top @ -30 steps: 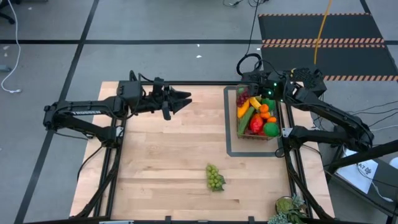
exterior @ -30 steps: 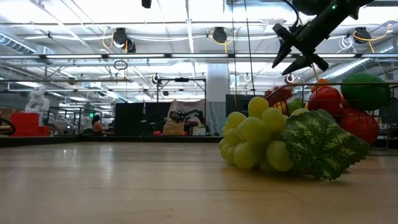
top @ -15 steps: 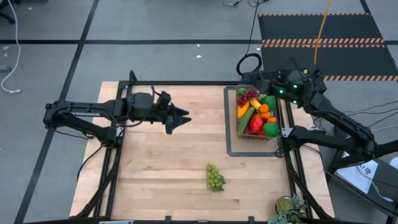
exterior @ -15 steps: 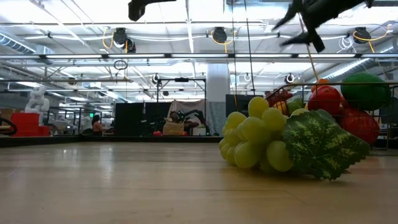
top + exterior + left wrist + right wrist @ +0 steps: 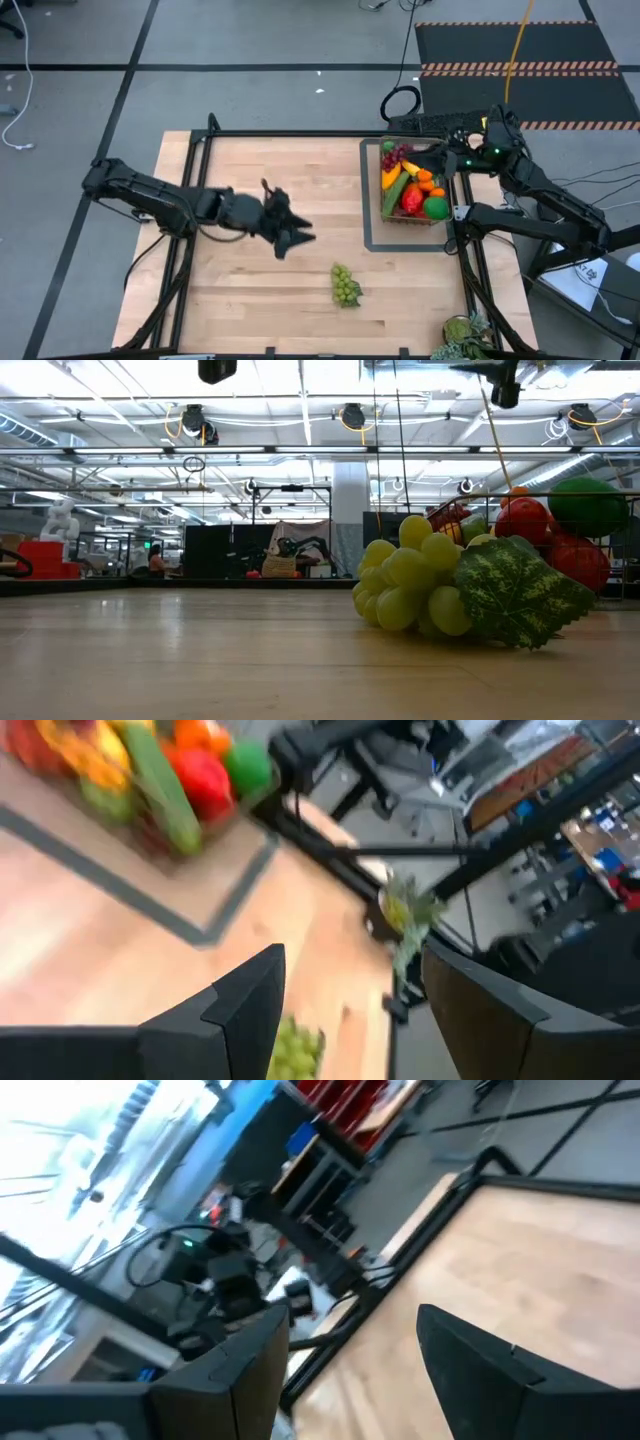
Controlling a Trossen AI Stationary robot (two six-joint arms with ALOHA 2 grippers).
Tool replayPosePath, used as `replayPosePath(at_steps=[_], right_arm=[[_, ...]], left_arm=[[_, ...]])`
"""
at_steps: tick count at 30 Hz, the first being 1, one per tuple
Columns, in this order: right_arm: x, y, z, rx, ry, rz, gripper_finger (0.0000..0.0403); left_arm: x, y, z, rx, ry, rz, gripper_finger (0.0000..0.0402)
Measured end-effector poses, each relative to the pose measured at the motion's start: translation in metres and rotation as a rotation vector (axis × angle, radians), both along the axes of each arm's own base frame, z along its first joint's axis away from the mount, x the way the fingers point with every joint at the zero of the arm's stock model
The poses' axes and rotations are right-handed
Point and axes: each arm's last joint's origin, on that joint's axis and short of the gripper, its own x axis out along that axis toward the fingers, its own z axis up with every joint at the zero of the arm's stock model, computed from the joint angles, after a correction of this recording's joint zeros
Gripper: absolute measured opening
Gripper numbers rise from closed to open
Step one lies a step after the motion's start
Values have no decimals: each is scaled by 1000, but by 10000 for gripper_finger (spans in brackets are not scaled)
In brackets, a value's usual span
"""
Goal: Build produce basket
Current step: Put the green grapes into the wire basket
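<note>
the basket [image 5: 408, 190] is sitting at the far right side of the worktop [image 5: 250, 290], inside a flat dark frame [image 5: 371, 235], and it is already looking heaped with produce [image 5: 412, 185]: purple grapes, a banana, a cucumber, oranges, something red and something green; the one piece i am seeing still out on the bare wood is the bunch of green grapes [image 5: 345, 285], lying with its leaf near the front edge, well apart from the basket; so to my eye the step in hand is fetching that last bunch; the left pincer [image 5: 300, 238] is hanging over the middle of the worktop, aimed towards the grapes but short of them, its jaws standing apart with nothing between them, as its own wrist view is showing with the grapes just peeking in beyond the fingers; the right pincer [image 5: 437, 160] is sitting over the basket's far right edge, jaws parted and holding nothing; next, i reckon, the left arm is needing to drop lower over the bunch, straddle it and close gently, since the soft cluster may be slipping or rolling.
</note>
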Motion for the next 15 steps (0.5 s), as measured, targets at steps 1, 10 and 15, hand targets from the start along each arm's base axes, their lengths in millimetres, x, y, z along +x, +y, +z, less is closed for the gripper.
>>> replayPosePath(at_steps=[1,10,15], right_arm=[[-1,3,1,1,-7,17,215],[-3,32,5,25,-41,213,215],[6,51,3,109,-15,291,215]], left_arm=[[3,-7,-4,-14,11,-8,234],[36,-55,-40,-197,22,-48,234],[38,-72,-39,-222,28,-55,234]])
